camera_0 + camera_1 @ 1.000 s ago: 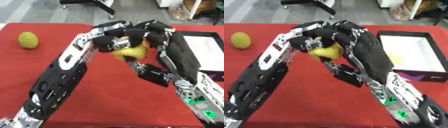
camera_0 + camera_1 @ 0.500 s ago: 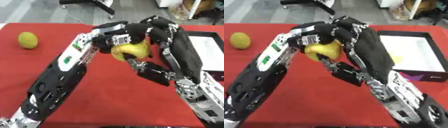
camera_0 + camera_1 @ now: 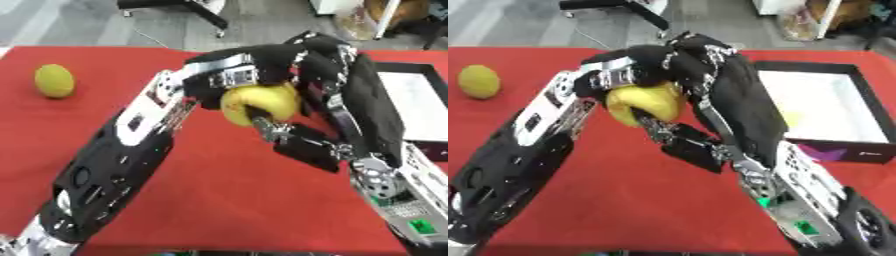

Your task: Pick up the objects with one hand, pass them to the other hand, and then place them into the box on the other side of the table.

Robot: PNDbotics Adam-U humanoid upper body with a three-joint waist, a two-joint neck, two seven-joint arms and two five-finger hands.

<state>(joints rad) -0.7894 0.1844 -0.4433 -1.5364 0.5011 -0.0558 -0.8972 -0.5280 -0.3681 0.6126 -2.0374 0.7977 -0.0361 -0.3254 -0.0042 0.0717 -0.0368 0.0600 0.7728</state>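
Both arms are meeting above the middle of the red desk (image 3: 219,200), and the handover looks to be in mid-course. The yellow fruit (image 3: 260,102) is being held up off the cloth between the two hands: the left hand (image 3: 229,75) is straightening over its top and left side, while the right hand (image 3: 710,65) is wrapping over it from the right, with its thumb reaching up under the fruit. Only the right hand's fingers are bending round the fruit, but which hand is actually bearing it cannot be told from these views, nor can it be made out whether either is releasing it. A second object, a yellow-green ball (image 3: 54,80), is lying untouched on the desk well off to the robot's left. The black box (image 3: 820,112) with its white inside is sitting on the right side of the desk, near the right forearm; a faint yellowish patch is showing on its floor, but whether that is an object already dropped in cannot be made out. By my reading, the pick-up of this fruit is done, the pass is under way, and what is remaining is the left hand drawing away, the right hand carrying the fruit across into the box, and then the same round for the ball.
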